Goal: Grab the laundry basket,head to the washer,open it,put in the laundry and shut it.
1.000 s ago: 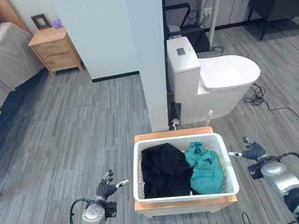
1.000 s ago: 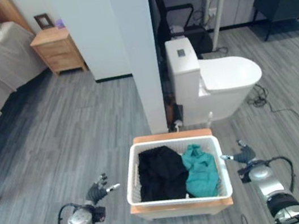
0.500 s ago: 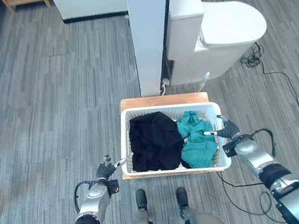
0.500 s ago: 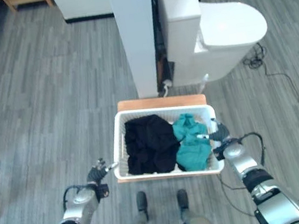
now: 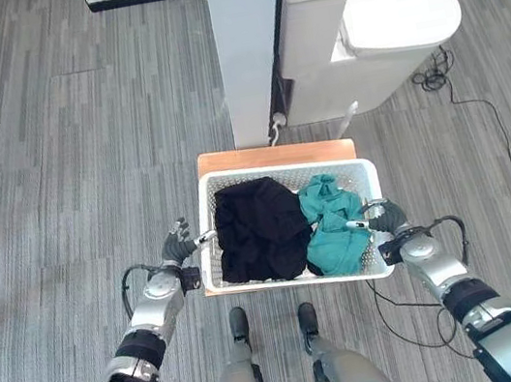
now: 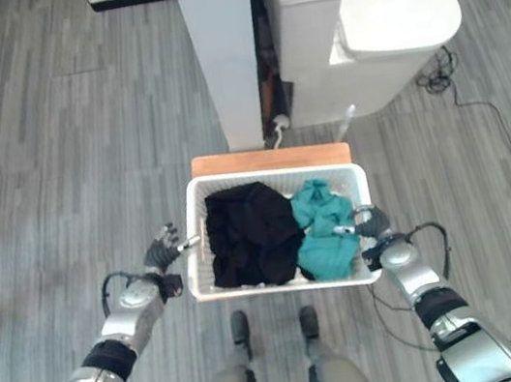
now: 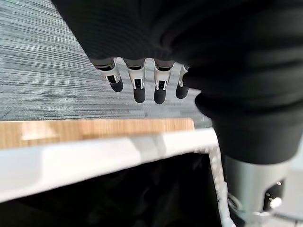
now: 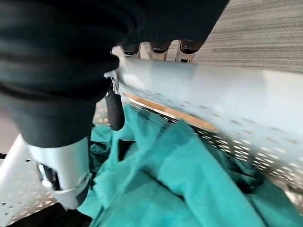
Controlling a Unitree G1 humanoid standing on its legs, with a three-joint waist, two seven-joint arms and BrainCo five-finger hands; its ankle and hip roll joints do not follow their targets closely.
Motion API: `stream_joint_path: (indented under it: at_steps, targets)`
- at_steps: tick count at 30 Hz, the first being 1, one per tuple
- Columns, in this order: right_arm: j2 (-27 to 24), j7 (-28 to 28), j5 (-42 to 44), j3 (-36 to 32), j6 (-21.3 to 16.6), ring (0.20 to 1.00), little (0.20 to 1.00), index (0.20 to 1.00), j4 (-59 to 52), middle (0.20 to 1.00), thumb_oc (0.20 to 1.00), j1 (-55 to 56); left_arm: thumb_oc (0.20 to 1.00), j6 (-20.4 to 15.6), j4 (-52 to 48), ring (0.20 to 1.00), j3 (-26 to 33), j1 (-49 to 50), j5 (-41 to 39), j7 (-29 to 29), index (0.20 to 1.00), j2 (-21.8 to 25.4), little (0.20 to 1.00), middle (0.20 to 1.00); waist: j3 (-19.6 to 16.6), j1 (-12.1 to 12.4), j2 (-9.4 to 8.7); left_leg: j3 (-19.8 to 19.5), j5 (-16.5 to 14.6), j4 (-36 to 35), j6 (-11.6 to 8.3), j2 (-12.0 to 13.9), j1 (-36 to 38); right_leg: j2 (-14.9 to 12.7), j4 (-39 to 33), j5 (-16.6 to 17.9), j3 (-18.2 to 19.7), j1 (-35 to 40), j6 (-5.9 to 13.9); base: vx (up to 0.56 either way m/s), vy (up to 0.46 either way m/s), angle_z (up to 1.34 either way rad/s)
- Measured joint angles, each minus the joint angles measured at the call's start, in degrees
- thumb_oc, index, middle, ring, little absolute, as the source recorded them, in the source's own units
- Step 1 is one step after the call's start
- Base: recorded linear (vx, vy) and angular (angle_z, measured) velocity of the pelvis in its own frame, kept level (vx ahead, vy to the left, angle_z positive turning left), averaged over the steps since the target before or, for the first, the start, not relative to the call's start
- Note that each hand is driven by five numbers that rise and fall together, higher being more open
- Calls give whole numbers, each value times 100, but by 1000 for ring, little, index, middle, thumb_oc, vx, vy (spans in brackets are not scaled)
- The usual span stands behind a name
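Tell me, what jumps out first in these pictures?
A white laundry basket sits on a low wooden stand right before the robot, holding black clothes beside teal ones. The left hand and right hand reach its two ends. Behind it stands a white toilet.

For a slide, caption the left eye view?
Both hands flank a white basket of clothes.
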Motion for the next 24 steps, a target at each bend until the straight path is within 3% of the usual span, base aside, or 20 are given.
stream_joint_path:
  at_steps: [12,19,24]
  targets:
    - [0,18,222,-30,29,1000,1000,1000,-150,1000,1000,-52,1000,226,974,1000,-944,-743,308,-429,1000,7,1000,1000,47,-24,-1,126,-3,0,-2,18,17,11,0,33,127,-46,10,10,-2,-5]
    - [2,21,227,82,52,1000,1000,1000,-95,1000,1000,-265,1000,260,1838,1000,-1118,-1361,523,-458,1000,-25,1000,1000,59,-166,-22,153,-1,0,-1,18,-28,11,0,65,153,-109,0,4,0,-2]
    - [4,11,344,62,33,1000,1000,1000,-212,1000,1000,-204,1000,269,1895,1000,-1102,-1607,673,-434,1000,-22,1000,1000,81,-210,-61,155,-4,0,-2,18,-39,11,0,65,155,-120,0,0,0,0]
